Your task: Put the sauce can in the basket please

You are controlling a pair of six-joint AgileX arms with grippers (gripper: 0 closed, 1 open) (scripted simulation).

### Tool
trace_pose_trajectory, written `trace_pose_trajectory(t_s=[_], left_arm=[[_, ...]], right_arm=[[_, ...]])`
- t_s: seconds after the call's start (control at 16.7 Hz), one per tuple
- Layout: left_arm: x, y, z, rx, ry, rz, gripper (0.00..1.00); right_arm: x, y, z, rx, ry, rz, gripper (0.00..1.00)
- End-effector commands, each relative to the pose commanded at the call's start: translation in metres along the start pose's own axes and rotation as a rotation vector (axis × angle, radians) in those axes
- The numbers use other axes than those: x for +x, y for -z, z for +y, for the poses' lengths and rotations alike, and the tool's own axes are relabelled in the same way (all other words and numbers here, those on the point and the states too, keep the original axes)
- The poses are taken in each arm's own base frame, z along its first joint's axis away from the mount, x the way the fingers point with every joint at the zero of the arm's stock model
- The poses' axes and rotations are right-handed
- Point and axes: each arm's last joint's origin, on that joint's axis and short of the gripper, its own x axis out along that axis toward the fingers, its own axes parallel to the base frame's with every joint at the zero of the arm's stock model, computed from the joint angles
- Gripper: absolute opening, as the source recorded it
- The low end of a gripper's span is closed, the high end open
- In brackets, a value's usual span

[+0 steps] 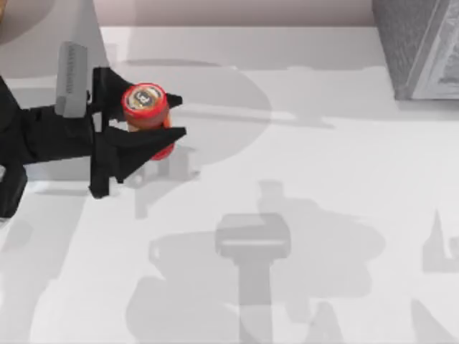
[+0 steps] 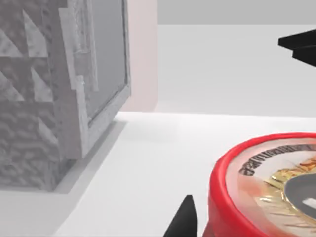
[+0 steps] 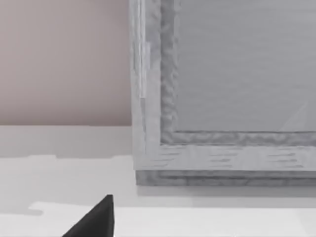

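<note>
At the table's (image 1: 301,179) left, our left gripper (image 1: 179,117) is clamped on the sauce can (image 1: 145,102); the grey basket (image 1: 419,46) sits far right.

Bright, even light; soft grey shadows of the arms spread across the white bench (image 1: 323,165), heaviest toward six o'clock.
</note>
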Motion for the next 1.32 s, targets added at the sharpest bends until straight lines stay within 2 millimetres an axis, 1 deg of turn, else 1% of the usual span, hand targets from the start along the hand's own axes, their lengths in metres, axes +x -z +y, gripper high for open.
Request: trace_pose_trajectory(t_s=[0.06,0.18,0.24,0.3,0.36,0.48,0.6,0.66,0.78,0.96,1.02,1.14,1.32], left_arm=[[-0.009,-0.016,-0.01,0.029,0.001,-0.007,0.0],[-0.029,-0.045,-0.037,0.086,0.002,-0.012,0.0],[-0.04,-0.054,-0.053,0.105,0.002,-0.009,0.0],[-0.05,-0.059,-0.069,0.113,0.001,-0.003,0.0],[-0.058,-0.061,-0.084,0.113,0.002,0.005,0.0],[-0.072,-0.059,-0.108,0.089,0.004,0.023,0.0],[-0.082,-0.051,-0.125,0.043,0.002,0.037,0.0],[-0.085,-0.048,-0.131,0.023,0.001,0.042,0.0],[-0.088,-0.045,-0.135,0.005,0.0,0.045,0.0],[-0.088,-0.045,-0.135,0.005,0.0,0.045,0.0],[-0.096,-0.058,-0.123,0.115,-0.071,0.046,0.0],[-0.096,-0.059,-0.121,0.115,-0.072,0.046,0.0],[-0.101,-0.073,-0.104,0.115,-0.09,0.046,0.0]], right_arm=[[0.0,0.0,0.0,0.0,0.0,0.0,1.0],[0.0,0.0,0.0,0.0,0.0,0.0,1.0],[0.0,0.0,0.0,0.0,0.0,0.0,1.0],[0.0,0.0,0.0,0.0,0.0,0.0,1.0],[0.0,0.0,0.0,0.0,0.0,0.0,1.0],[0.0,0.0,0.0,0.0,0.0,0.0,1.0],[0.0,0.0,0.0,0.0,0.0,0.0,1.0],[0.0,0.0,0.0,0.0,0.0,0.0,1.0],[0.0,0.0,0.0,0.0,0.0,0.0,1.0],[0.0,0.0,0.0,0.0,0.0,0.0,1.0],[0.0,0.0,0.0,0.0,0.0,0.0,1.0],[0.0,0.0,0.0,0.0,0.0,0.0,1.0],[0.0,0.0,0.0,0.0,0.0,0.0,1.0]])
